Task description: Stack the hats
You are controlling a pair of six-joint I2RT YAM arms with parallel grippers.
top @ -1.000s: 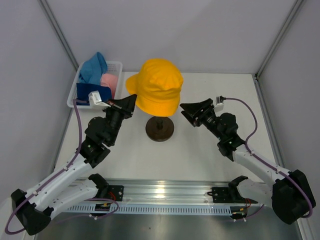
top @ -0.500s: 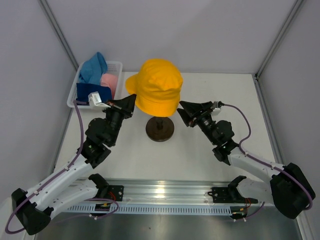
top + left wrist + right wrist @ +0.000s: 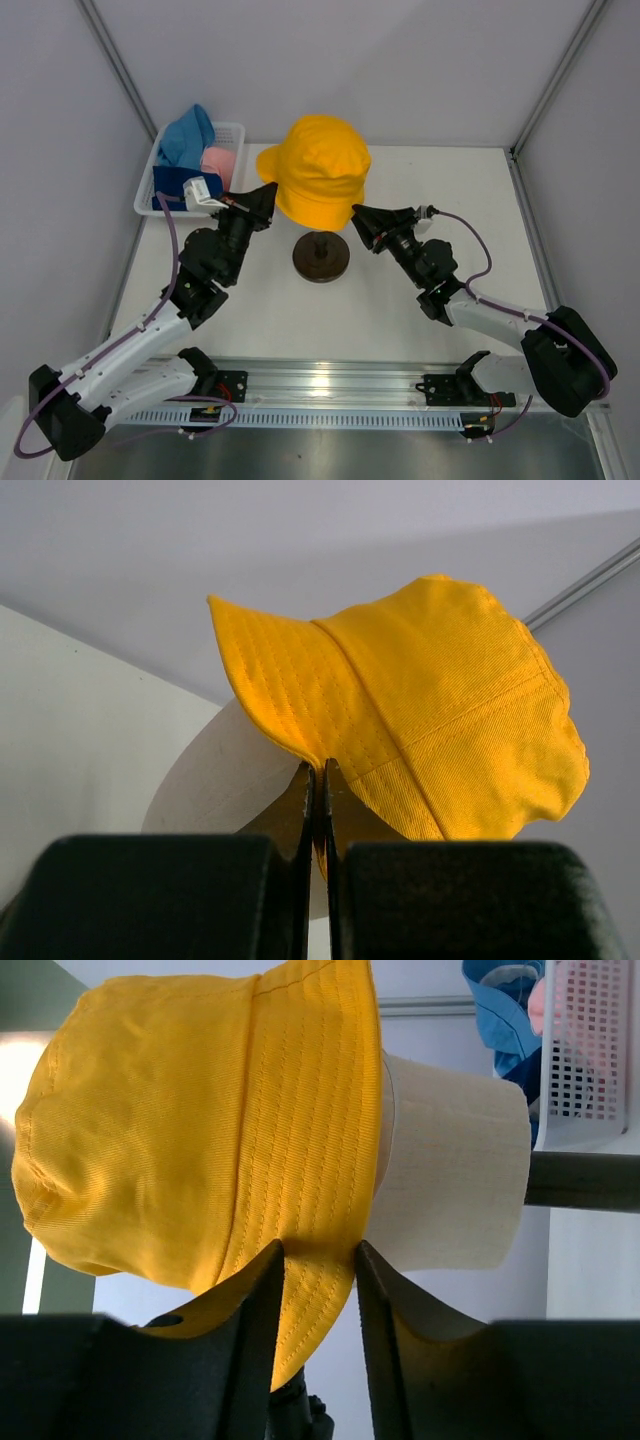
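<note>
The yellow hat (image 3: 318,170) sits on the cream mannequin head (image 3: 450,1190), above its dark round base (image 3: 321,257). My left gripper (image 3: 268,190) is shut on the hat's left brim; in the left wrist view the brim edge is pinched between the jaws of that gripper (image 3: 320,770). My right gripper (image 3: 358,213) reaches the hat's right side. In the right wrist view the jaws of that gripper (image 3: 320,1250) stand apart, with the yellow brim (image 3: 310,1210) between them. The light blue hat (image 3: 187,135), pink hat (image 3: 218,160) and navy hat (image 3: 170,183) lie in the basket.
A white mesh basket (image 3: 237,135) stands at the back left, close behind my left gripper. White walls with metal posts close in the table at the back and on both sides. A metal rail runs along the near edge by the arm bases.
My right gripper has moved left to the yellow hat's brim and its jaws have narrowed around it. The left gripper, still shut on the brim, has shifted slightly.
</note>
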